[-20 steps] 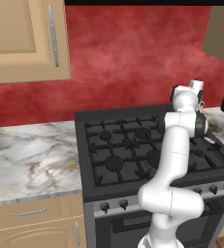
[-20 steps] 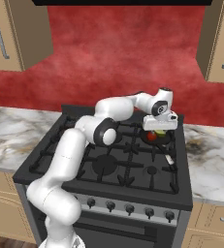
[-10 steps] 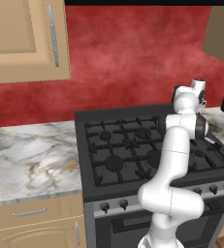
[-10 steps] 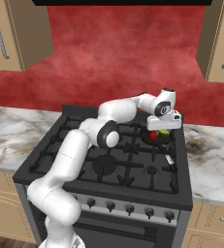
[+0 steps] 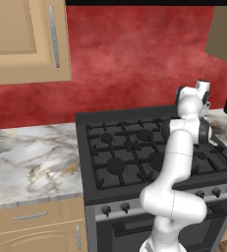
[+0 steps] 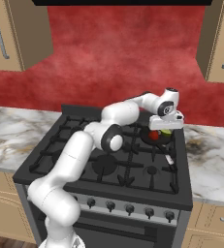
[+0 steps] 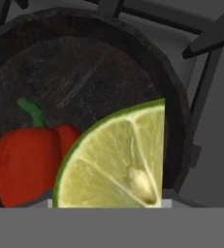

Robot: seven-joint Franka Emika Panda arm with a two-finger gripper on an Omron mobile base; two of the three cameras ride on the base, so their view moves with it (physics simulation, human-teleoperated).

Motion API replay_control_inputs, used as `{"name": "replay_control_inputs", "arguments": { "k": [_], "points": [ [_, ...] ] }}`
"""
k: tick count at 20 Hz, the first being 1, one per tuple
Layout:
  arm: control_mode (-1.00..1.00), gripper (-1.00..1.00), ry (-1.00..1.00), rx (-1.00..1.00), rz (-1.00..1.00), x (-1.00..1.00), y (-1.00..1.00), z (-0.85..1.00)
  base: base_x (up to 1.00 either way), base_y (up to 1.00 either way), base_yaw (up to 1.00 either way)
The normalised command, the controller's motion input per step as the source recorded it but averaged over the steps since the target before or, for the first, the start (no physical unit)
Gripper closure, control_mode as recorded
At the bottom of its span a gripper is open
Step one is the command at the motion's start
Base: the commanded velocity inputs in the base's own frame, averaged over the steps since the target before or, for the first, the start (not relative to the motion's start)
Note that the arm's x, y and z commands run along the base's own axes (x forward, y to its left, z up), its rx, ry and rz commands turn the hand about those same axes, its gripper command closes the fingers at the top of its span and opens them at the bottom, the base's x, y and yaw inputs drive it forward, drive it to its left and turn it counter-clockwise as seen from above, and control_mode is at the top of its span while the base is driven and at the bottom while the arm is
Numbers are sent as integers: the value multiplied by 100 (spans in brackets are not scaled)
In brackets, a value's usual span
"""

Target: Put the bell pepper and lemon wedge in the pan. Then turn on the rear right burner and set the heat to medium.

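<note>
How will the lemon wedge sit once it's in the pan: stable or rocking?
Probably stable: the lemon wedge has flat cut faces in the hand view, so it should settle on one rather than roll. Its rind is curved, so landing rind-down it might rock. The bell pepper lies right beside it in the pan and could stop any slide.

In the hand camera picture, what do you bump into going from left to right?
bell pepper → lemon wedge → right rim of the pan → stove grate
</note>
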Motion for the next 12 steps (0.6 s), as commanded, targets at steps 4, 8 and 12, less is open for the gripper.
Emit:
{"name": "replay_control_inputs", "arguments": {
  "k": [4, 8, 12],
  "points": [
    [-100, 100, 0, 0, 0, 0, 0, 0, 0, 0, 0],
    [-100, 100, 0, 0, 0, 0, 0, 0, 0, 0, 0],
    [-100, -100, 0, 0, 0, 0, 0, 0, 0, 0, 0]
  ]
}}
